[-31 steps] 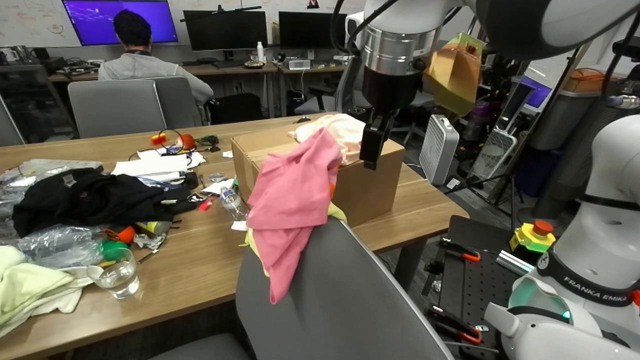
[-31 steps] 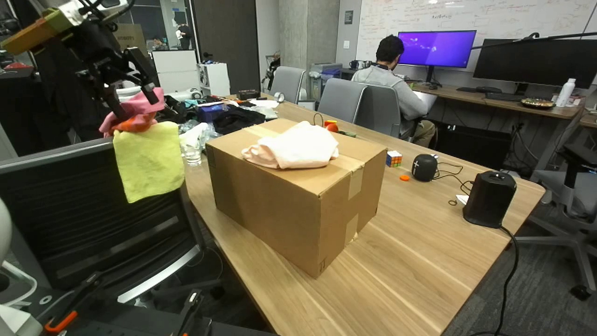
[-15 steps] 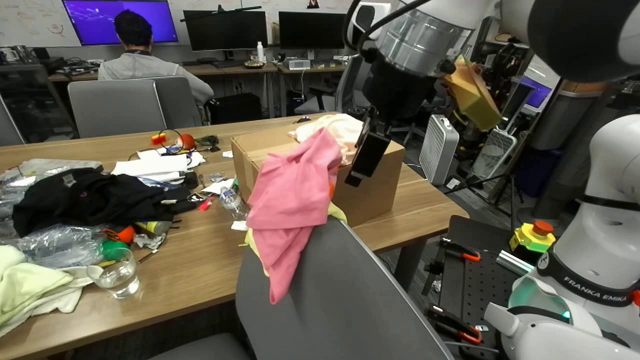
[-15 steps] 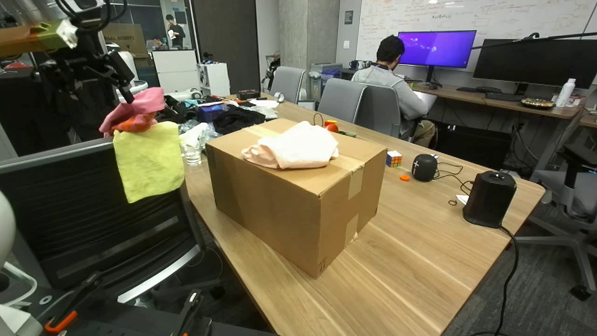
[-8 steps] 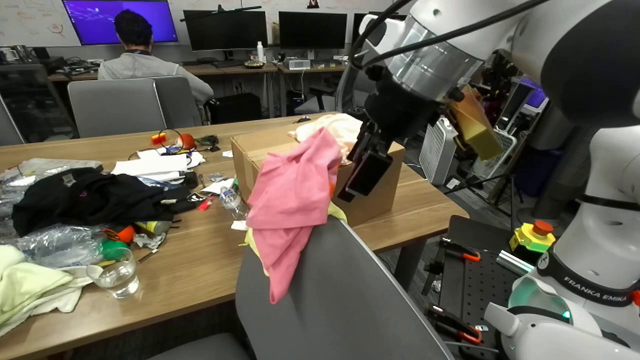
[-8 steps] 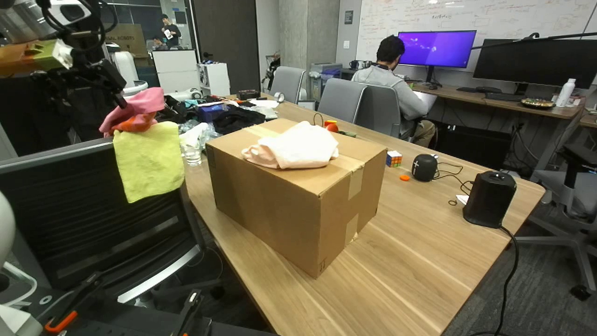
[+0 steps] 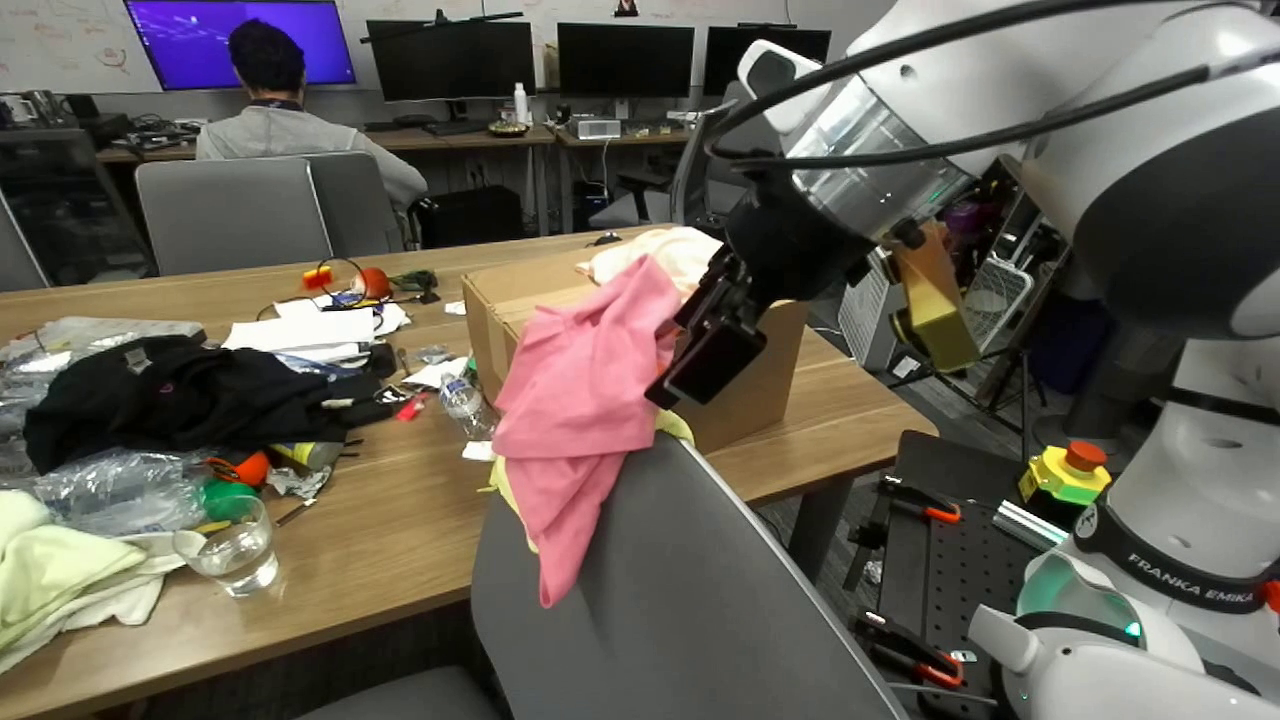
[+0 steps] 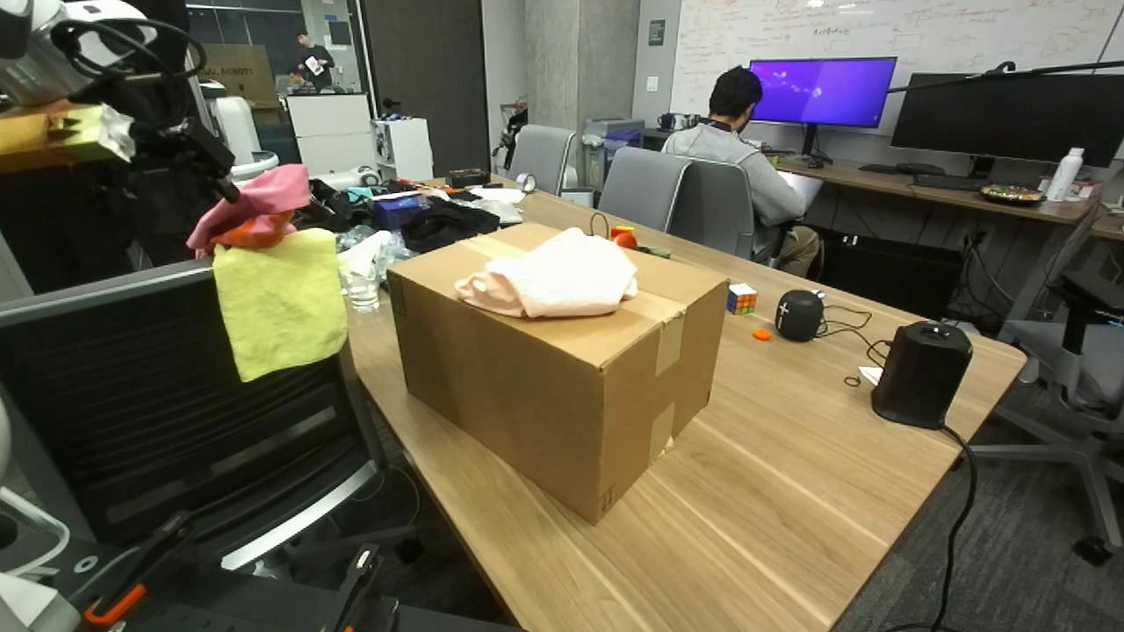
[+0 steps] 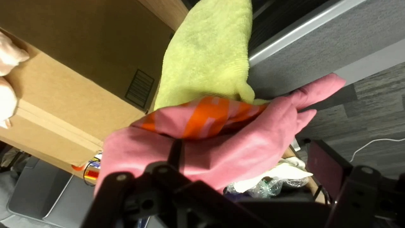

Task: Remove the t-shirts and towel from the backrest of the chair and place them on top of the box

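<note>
Box (image 8: 500, 395) closed, pale t-shirt (image 8: 562, 276) on top

The towel (image 8: 281, 303) looks fuzzy cloth, the box (image 8: 500, 395) smooth matt cardboard.

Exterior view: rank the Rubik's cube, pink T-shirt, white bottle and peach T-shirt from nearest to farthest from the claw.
1. Pink T-shirt: right by the claw, draped over the chair's backrest.
2. Peach T-shirt: on top of the cardboard box.
3. Rubik's cube: on the wooden table, past the box.
4. White bottle: on the back desk, at the picture's right.
</note>
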`<state>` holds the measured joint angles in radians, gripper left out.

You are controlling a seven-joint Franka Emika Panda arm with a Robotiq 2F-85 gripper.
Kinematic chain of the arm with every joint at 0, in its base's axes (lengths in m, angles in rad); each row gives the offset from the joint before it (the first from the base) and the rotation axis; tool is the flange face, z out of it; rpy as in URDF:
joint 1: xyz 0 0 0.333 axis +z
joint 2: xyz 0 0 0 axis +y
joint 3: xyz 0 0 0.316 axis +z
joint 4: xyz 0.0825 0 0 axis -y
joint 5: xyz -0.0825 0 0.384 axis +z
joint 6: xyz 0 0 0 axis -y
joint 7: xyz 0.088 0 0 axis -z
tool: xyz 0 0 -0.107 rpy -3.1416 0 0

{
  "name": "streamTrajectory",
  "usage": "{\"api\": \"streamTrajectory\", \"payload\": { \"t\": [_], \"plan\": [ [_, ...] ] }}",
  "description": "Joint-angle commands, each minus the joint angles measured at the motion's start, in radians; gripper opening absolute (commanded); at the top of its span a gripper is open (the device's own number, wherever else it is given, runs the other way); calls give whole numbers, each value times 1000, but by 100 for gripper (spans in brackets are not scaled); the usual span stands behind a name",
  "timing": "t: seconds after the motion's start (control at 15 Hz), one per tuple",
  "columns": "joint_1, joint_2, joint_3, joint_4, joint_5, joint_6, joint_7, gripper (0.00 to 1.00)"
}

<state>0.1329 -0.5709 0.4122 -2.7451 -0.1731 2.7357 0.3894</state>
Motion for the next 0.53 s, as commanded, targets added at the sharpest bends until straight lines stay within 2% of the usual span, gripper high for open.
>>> {"api": "streamTrajectory", "payload": {
  "t": [0.0,0.2,0.47],
  "plan": [
    [-116,-17,107,-3,-64,97,92,100],
    [-199,-18,188,-3,-93,143,143,100],
    [-270,-14,261,-3,-164,164,222,100]
  ]
}}
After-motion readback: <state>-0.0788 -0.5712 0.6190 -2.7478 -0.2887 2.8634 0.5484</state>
